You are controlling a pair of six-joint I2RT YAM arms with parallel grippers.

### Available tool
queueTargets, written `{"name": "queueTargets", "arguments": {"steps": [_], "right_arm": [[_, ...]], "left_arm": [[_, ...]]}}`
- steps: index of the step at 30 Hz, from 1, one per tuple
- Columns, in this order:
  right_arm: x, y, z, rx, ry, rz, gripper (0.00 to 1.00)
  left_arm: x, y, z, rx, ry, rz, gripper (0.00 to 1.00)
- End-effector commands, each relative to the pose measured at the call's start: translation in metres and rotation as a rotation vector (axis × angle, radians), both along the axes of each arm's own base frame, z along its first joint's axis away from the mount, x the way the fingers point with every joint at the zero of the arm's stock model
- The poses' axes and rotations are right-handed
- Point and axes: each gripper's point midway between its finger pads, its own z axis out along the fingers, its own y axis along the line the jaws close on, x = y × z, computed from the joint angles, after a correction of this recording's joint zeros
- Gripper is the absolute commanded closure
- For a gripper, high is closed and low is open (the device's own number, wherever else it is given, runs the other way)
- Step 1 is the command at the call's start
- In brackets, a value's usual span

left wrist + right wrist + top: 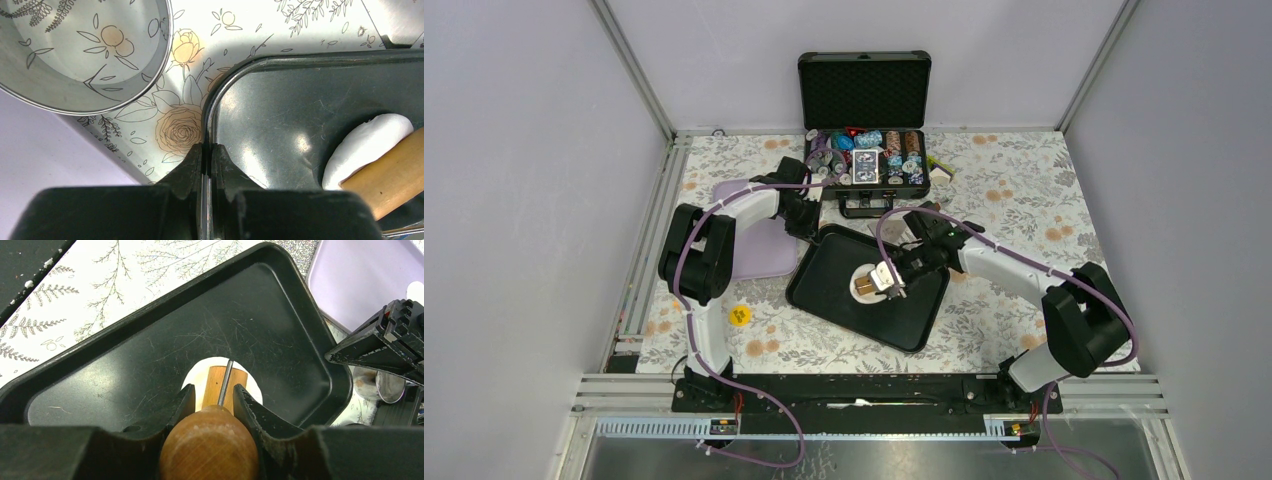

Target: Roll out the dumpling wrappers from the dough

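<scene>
A round white pat of dough lies in the middle of the black tray. A wooden roller rests across it. My right gripper is shut on the roller's rounded handle. My left gripper is shut on the tray's rim at its far left corner. A white bit shows on the lilac board; it is too cropped to tell whether it is a dumpling wrapper.
A steel ring cutter stands on the flowered cloth just beyond the tray's corner. The lilac board lies left of the tray. An open case of poker chips sits behind. A yellow disc lies near the left arm.
</scene>
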Motion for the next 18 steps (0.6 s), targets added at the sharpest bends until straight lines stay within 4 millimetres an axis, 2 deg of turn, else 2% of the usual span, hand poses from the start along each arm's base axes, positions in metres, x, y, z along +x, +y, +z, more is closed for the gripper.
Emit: {"name": "queueTargets", "arguments": {"steps": [1, 18], "right_arm": [[-0.0889, -0.0800, -0.0570, -0.421, 0.460, -0.102, 1.00], [-0.0946, -0.0834, -0.0516, -0.425, 0.472, -0.099, 1.00]], "left_arm": [[-0.0371, 0.0094, -0.0383, 0.088, 0.156, -0.018, 1.00], [-0.0374, 0.0099, -0.0382, 0.090, 0.156, -0.018, 1.00]]}}
